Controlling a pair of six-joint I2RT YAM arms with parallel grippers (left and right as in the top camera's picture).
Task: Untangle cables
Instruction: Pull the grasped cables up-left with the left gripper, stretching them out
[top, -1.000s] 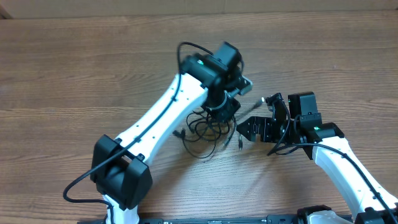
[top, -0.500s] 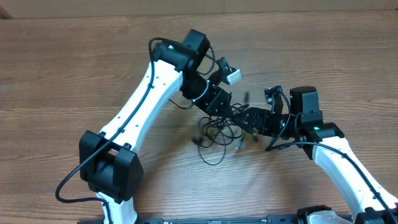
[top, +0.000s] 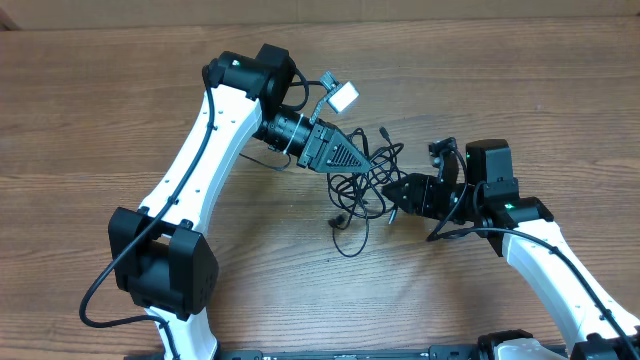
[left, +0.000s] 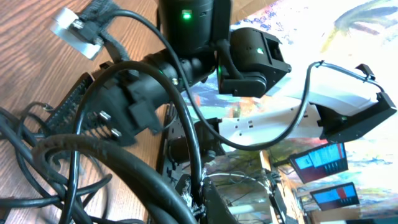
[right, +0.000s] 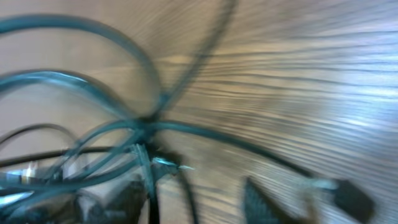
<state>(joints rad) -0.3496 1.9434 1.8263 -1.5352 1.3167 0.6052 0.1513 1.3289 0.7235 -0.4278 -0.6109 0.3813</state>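
Observation:
The cables (top: 358, 188) are a loose tangle of thin black cords on the wood between my two arms. My left gripper (top: 355, 160) points right and down into the tangle's top and is shut on a strand. In the left wrist view black cables (left: 37, 155) crowd the frame, my right gripper's black fingers (left: 118, 118) with silvery screws show behind them, and my left gripper (left: 202, 196) pinches a cord. My right gripper (top: 393, 192) touches the tangle's right edge. In the blurred right wrist view my right gripper (right: 193, 202) shows a gap, with a thin cable (right: 81, 81) crossing by one finger.
The wooden table (top: 100, 150) runs to a cardboard wall at the back. The left arm's wrist camera on its bracket sticks out above the tangle. The right arm (left: 280, 118) and lit screens fill the left wrist view's background.
The left arm has swung up and back to the left, pulling the tangle up and right with it. The right gripper's jaws have narrowed at the tangle's right edge.

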